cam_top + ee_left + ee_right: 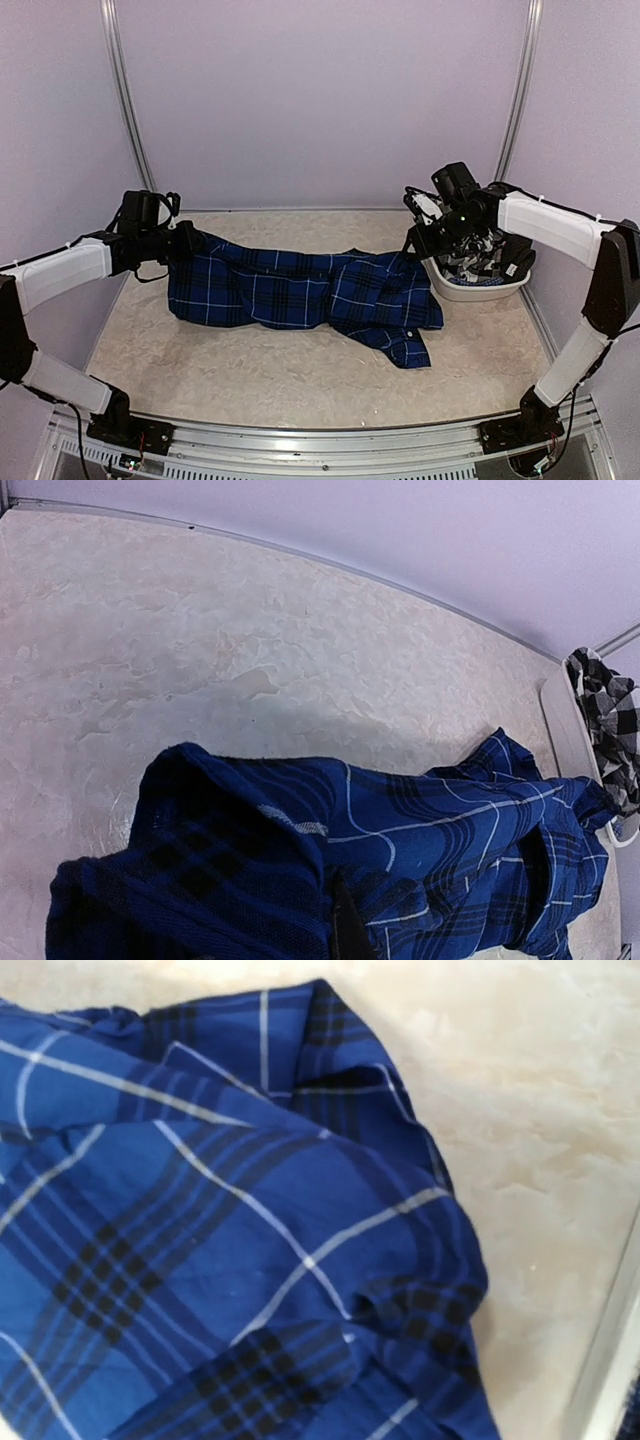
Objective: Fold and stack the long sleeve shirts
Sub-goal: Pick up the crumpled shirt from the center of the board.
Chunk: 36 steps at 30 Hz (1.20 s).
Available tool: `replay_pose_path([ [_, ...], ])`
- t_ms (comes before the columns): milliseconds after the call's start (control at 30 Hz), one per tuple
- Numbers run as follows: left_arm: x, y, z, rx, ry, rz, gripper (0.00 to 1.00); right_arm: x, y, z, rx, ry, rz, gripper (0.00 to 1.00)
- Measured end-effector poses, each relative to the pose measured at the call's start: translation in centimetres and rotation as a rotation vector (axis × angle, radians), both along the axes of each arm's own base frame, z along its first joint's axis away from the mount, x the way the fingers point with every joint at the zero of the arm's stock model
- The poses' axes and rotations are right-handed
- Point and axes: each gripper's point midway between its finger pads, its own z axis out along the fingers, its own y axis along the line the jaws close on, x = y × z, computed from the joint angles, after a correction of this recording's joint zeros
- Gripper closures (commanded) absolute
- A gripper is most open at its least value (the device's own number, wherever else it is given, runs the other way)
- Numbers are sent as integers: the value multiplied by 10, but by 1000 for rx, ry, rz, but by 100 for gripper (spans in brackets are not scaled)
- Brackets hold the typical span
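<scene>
The royal blue plaid long sleeve shirt (300, 285) lies stretched across the table from left to right, crumpled at its right end. My left gripper (183, 243) is shut on the shirt's left end. In the left wrist view the cloth (450, 830) bunches round the dark fingertip (345, 935). My right gripper (420, 225) hangs just above the shirt's right end, apart from it and holding nothing. The right wrist view shows only the blue cloth (200, 1210) lying below, with no finger at the centre, so the jaws stand apart. The black-and-white checked shirt (480, 255) is piled in a basket.
The white basket (470, 292) stands at the table's right edge, right beside my right gripper; its rim (565, 730) and the checked cloth (610, 720) show at the right of the left wrist view. Purple walls with metal posts (128, 100) close in the back and sides.
</scene>
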Motion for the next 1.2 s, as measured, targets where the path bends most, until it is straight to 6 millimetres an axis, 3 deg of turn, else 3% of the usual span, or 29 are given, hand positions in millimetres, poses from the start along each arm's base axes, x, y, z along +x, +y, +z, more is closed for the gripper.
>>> replay_pose_path([
  [300,-3,-5,13,-10,-37,-13,100,13,3,-38,-26,57,-31,65],
  [433,-4,-6,14,-10,-37,-18,100,16,6,-46,-15,69,-46,64],
  [967,-4,-8,14,-10,-37,-23,100,25,9,-51,-110,-32,-98,61],
  [1200,-4,-8,14,-10,-37,-23,100,29,1,-49,-181,-79,-114,60],
])
